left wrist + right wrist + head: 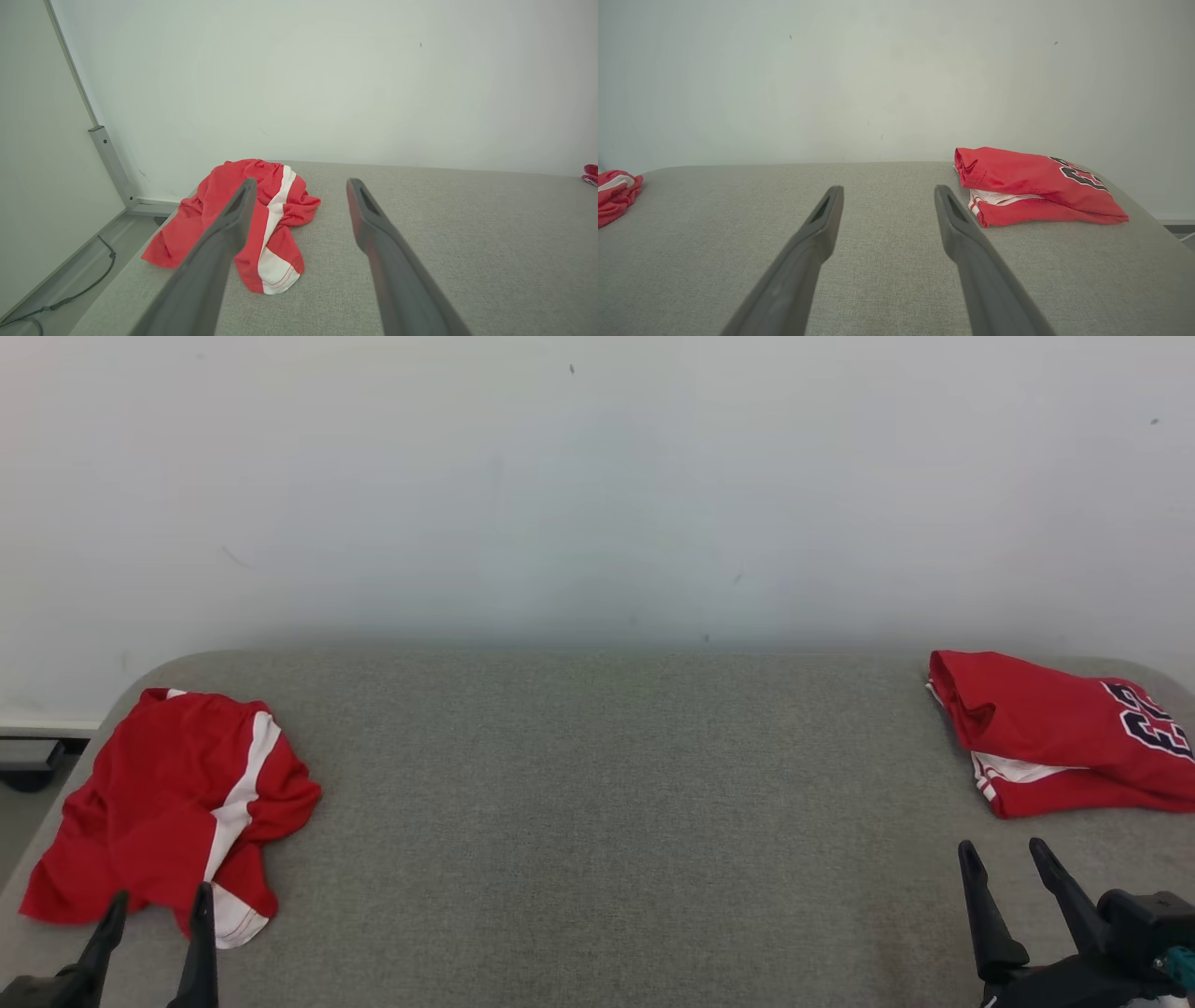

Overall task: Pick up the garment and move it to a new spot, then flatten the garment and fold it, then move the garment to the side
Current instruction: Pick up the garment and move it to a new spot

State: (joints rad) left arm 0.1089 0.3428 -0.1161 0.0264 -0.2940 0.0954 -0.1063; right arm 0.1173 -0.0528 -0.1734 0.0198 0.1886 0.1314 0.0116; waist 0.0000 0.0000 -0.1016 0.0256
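Note:
A crumpled red garment with a white stripe lies at the left end of the grey padded table; part of it sits near the table's left edge. My left gripper hovers open just in front of its near hem, empty. In the left wrist view the garment lies ahead and left of the open left gripper. My right gripper stands open and empty at the lower right. From the right wrist, the right gripper points over bare table, and the garment peeks in at far left.
A folded red jersey with dark numerals rests at the table's far right corner, also seen as the jersey ahead-right of my right fingers. A white wall backs the table. A metal frame post and a floor cable lie left of it.

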